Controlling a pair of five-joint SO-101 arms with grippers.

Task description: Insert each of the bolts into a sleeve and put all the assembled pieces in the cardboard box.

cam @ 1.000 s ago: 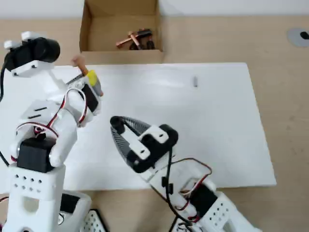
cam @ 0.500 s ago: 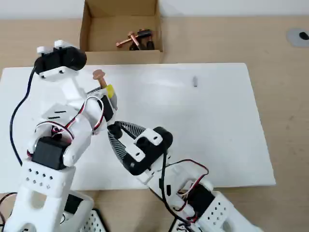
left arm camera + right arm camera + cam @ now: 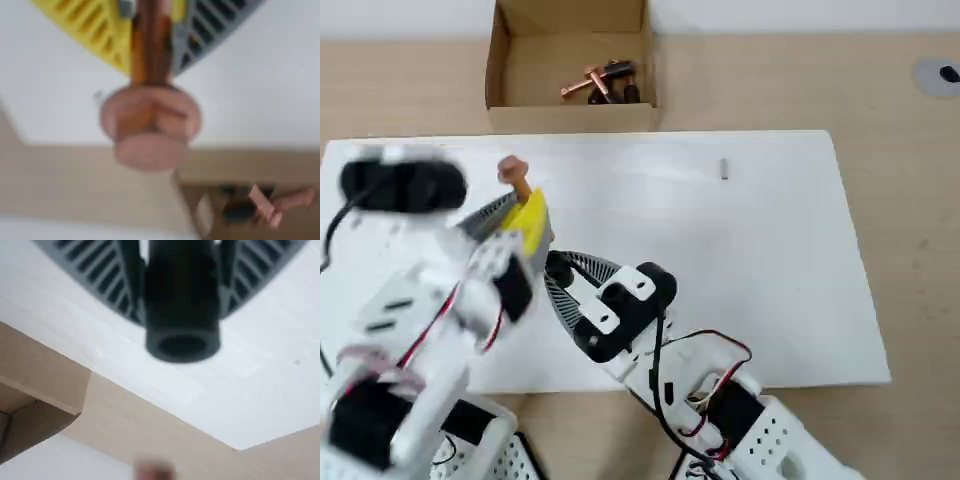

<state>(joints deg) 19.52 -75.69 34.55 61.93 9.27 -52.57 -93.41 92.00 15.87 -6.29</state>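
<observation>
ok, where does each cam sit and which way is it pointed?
High view: fixed above the table, looking down on white mat and cardboard box; left arm and right arm show at the lower edge.
Left wrist view: on the left wrist, looking along the left fingers past the held bolt towards the box.
Right wrist view: on the right wrist, looking along the right fingers past the held sleeve towards the box corner.
Shared: all three show mat and box.
</observation>
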